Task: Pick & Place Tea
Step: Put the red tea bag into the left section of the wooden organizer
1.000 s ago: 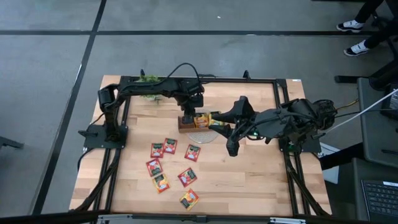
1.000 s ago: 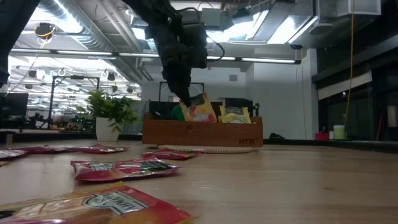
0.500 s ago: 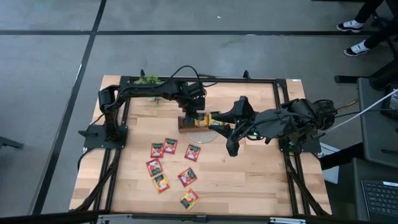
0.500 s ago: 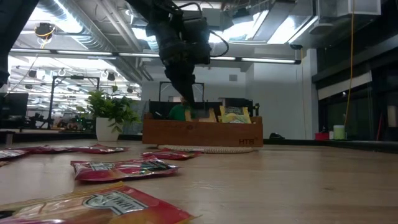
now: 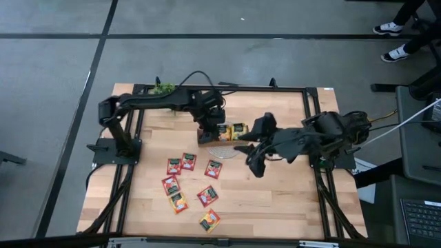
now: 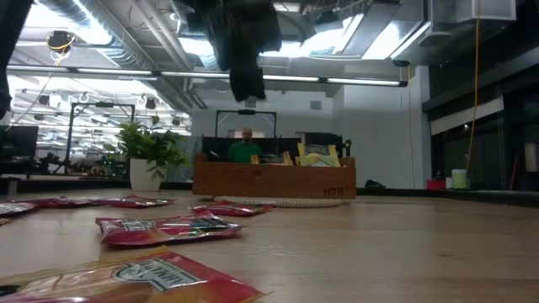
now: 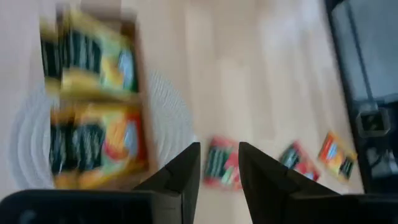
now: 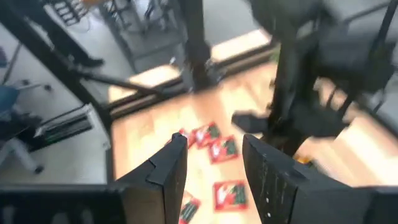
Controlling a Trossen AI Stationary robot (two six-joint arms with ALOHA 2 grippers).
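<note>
From above, the left hand (image 5: pixel 209 128) hangs over the near end of the wooden tray (image 5: pixel 222 132), where yellow and orange sachets (image 5: pixel 238 129) already sit; the right hand (image 5: pixel 252 157) hovers just beside the tray over bare desk (image 5: pixel 275 200); seven loose tea sachets (image 5: pixel 187 162) lie scattered on the desk nearer the front, well apart from the tray.

At desk level the left hand (image 6: pixel 246 84) hangs clear above the tray (image 6: pixel 274 178), nothing in it; red sachets (image 6: pixel 160 227) lie flat in the foreground, a potted plant (image 6: pixel 150 153) stands off to the side.

Through the left wrist, the fingers (image 7: pixel 186 174) stand a little parted and empty, packed sachets (image 7: pixel 93 99) beyond them.

Through the right wrist, its fingers (image 8: pixel 171 165) are open, holding nothing; red sachets (image 8: pixel 217 149) lie ahead.

The risk I'd judge: the two arms are close over the tray and could clash; flat sachets may slide away from a pinch.
</note>
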